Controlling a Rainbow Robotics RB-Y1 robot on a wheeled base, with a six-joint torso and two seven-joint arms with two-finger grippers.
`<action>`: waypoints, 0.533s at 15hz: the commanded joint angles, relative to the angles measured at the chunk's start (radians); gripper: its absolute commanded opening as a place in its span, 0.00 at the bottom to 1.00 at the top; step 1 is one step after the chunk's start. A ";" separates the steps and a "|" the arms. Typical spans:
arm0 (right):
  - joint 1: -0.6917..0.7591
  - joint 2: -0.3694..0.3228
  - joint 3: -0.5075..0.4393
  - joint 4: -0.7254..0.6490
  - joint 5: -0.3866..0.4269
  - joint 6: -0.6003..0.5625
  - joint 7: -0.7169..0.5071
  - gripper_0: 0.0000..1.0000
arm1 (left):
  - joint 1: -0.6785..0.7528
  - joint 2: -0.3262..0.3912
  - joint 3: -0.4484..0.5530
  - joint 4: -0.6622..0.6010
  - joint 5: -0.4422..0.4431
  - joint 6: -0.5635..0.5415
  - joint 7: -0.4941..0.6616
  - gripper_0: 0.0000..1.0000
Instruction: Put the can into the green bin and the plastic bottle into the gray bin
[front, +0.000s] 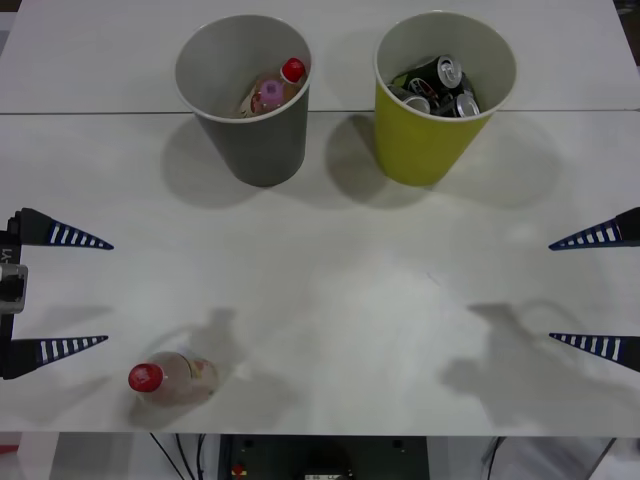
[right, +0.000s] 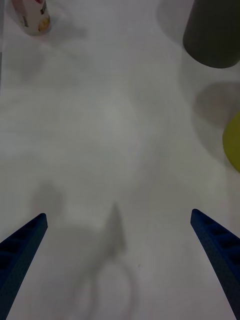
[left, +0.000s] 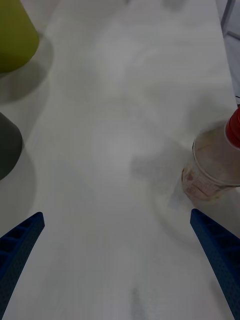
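Front view: plastic bottle (front: 172, 377) standing on table (front: 330, 260), label unreadable; both end effectors spread apart.

bright overhead light | soft multiple shadows | wrist views slightly blurred

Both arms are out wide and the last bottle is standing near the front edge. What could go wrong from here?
1. The plastic bottle stands upright near the table's front edge; a nudge from the left gripper could knock it off.
2. The gray bin already holds two bottles, so a drop could bounce out.
3. The green bin stands close beside it; a wide swing might knock either.
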 joint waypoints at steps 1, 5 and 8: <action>0.000 0.000 0.000 0.000 0.000 0.000 0.000 1.00 | 0.000 0.000 0.000 0.000 0.000 0.000 0.000 1.00; 0.000 0.000 0.000 0.000 0.000 0.000 0.000 1.00 | 0.022 0.005 -0.003 0.018 -0.009 -0.030 0.000 1.00; 0.000 0.000 0.000 0.000 0.000 0.000 0.000 1.00 | 0.048 0.005 -0.003 0.024 0.016 -0.031 -0.009 1.00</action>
